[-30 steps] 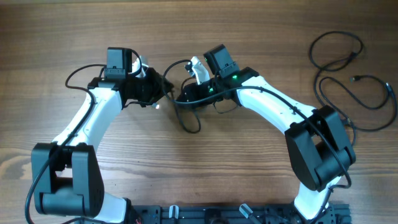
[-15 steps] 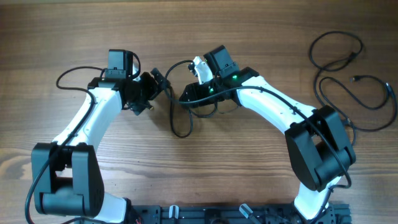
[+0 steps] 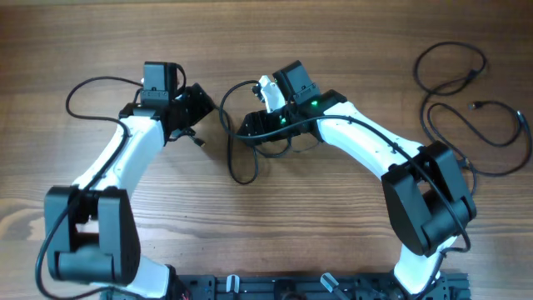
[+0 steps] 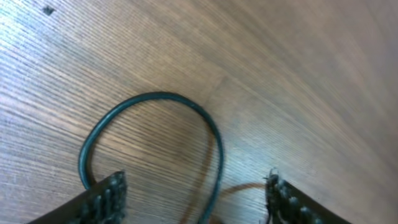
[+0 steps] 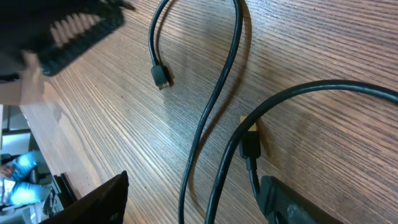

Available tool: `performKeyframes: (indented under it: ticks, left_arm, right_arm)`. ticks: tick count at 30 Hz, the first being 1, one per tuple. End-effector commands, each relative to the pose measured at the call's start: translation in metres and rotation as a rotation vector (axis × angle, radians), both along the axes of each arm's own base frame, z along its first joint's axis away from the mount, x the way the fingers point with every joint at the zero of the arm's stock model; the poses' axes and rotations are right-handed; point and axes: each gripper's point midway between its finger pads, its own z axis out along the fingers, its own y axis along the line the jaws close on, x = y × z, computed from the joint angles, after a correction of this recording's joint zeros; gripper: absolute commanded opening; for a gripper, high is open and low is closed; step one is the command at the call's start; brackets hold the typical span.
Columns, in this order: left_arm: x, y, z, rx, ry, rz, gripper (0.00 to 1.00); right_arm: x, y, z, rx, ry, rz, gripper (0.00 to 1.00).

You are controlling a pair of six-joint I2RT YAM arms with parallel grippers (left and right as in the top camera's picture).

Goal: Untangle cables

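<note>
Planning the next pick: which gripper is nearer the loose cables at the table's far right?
Right. The right gripper sits well to the left of those cables; the left gripper is even farther left.

Cannot follow cable (image 3: 230, 162) under right arm (image 3: 358, 137). Cut off at near edge in both wrist views. Blurred, far left of right wrist view: ribbed pad (image 5: 81, 31), owner unclear.

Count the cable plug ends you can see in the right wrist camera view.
2. One plug end lies on the table upper left of centre; the other plug end sits right of centre, beside a curving cable. Others may lie outside this view.
</note>
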Motion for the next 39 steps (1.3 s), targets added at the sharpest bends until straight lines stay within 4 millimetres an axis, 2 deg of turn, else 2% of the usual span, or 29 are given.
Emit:
performKeyframes:
  ticks: [1,3,6,9,13,15,17,20,25,28,33,39]
  left_arm:
    - [-0.001,0.003,-0.027,0.034,0.061,-0.004,0.59]
    - [-0.003,0.003,-0.037,0.036,0.087,-0.004,0.50]
    - [-0.004,0.003,-0.050,0.038,0.113,-0.005,0.45]
    - [-0.004,0.003,-0.052,0.038,0.117,-0.005,0.38]
    - [-0.006,-0.002,-0.052,0.013,0.125,-0.019,0.22]
    - [-0.011,-0.008,-0.053,-0.017,0.144,-0.035,0.19]
    - [-0.017,-0.014,-0.053,-0.048,0.169,-0.054,0.17]
    - [-0.019,-0.014,-0.054,-0.048,0.179,-0.054,0.17]
    - [-0.011,-0.015,-0.051,-0.043,0.137,-0.063,0.10]
    - [-0.003,-0.016,-0.050,0.015,0.087,-0.125,0.08]
    - [-0.002,-0.020,-0.054,0.048,0.084,-0.134,0.08]
    - [0.002,-0.024,-0.059,0.048,0.075,-0.141,0.11]
  right_arm:
    - [0.000,-0.001,-0.006,-0.020,0.005,-0.007,0.72]
    - [0.001,-0.001,-0.007,-0.023,0.003,-0.009,0.73]
    - [0.001,-0.002,-0.007,-0.023,0.003,-0.008,0.74]
    - [0.001,-0.002,-0.007,-0.024,0.004,-0.009,0.75]
    - [0.001,-0.001,-0.007,-0.023,0.004,-0.009,0.76]
    - [0.001,-0.001,-0.007,-0.023,0.004,-0.009,0.76]
    - [0.001,-0.001,-0.006,-0.020,0.030,-0.038,0.80]
    - [0.001,-0.001,-0.006,-0.016,0.062,-0.075,0.81]
    - [0.000,-0.001,-0.007,-0.017,0.075,-0.084,0.81]
    - [-0.004,0.002,-0.009,-0.016,0.073,-0.074,0.81]
    - [-0.008,0.011,-0.015,-0.022,0.064,-0.056,0.81]
    - [-0.012,0.024,-0.033,-0.026,0.077,-0.044,0.82]
